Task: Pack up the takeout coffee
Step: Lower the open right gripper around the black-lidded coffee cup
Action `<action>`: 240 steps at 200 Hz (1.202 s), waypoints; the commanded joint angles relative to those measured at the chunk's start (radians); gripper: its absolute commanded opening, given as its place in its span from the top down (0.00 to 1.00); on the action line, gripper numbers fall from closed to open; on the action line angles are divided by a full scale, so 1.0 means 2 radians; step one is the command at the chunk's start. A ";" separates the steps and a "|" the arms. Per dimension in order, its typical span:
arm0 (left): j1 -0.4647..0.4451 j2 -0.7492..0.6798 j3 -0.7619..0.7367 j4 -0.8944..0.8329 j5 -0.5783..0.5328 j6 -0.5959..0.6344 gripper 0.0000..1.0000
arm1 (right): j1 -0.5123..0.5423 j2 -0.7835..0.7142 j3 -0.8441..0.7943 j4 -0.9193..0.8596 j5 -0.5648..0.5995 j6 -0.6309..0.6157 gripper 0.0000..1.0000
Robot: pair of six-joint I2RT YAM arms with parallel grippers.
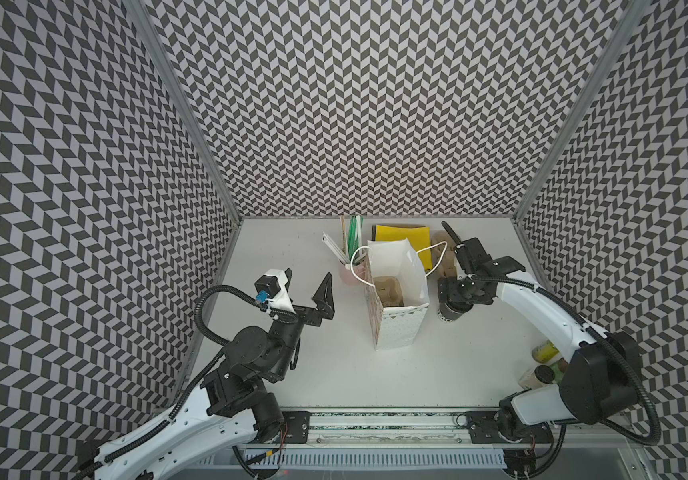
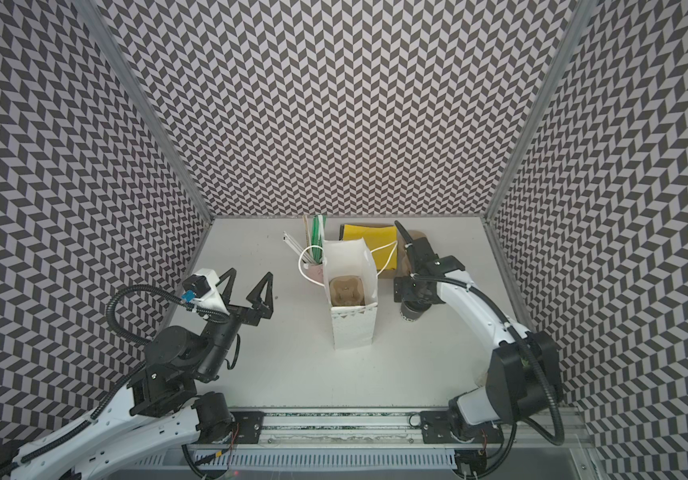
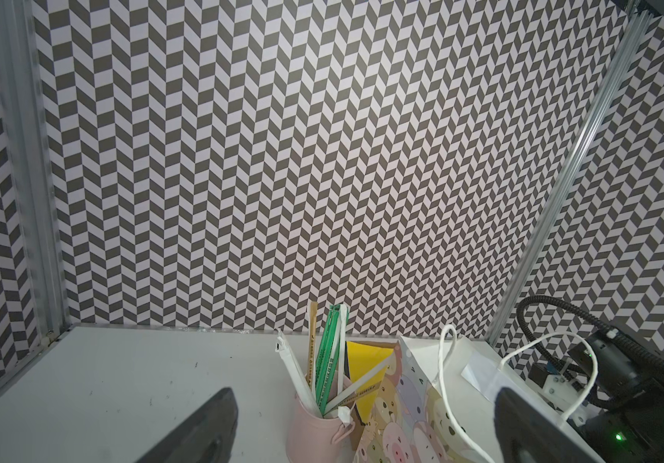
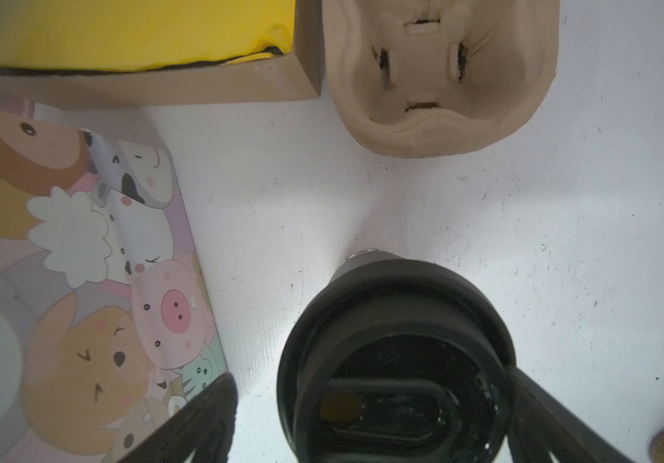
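Jaws of the right gripper (image 4: 370, 375) are seen spread on either side of the round black plastic lid (image 4: 394, 312) of the black paper cup with white lettering (image 1: 451, 315). One finger is seen clear of the lid, while the other is set at its rim, and contact there cannot be told. The cup is stood upright on the white counter (image 1: 292, 374), just beside the white paper bag printed with cartoon animals (image 1: 400, 328) and outside it. A brown moulded-pulp cup tray (image 1: 388, 291) is seen at the bottom of the open bag. A second pulp tray (image 4: 442, 80) is laid beyond the cup, next to a brown cardboard box (image 4: 202, 88) in which a yellow packet (image 4: 130, 32) is seen. Jaws of the left gripper (image 1: 307, 282) are spread wide on nothing, with a pink cup of straws (image 1: 348, 274) found between them and the bag.
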 commanded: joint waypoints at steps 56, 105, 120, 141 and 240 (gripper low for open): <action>-0.007 -0.011 -0.009 0.010 -0.032 0.012 0.00 | 0.003 -0.005 0.085 -0.061 0.031 0.017 0.01; -0.008 -0.007 -0.009 0.009 -0.038 0.005 0.00 | 0.003 -0.003 0.131 -0.134 0.085 0.148 0.01; -0.010 -0.011 -0.012 0.013 -0.039 0.004 0.00 | 0.002 0.002 0.134 -0.134 0.033 0.128 0.01; -0.015 -0.009 -0.015 0.017 -0.044 0.004 0.00 | 0.000 0.014 0.134 -0.143 -0.016 0.121 0.01; -0.017 0.003 -0.013 0.011 -0.067 -0.004 0.00 | -0.019 0.062 0.157 -0.183 -0.058 0.086 0.17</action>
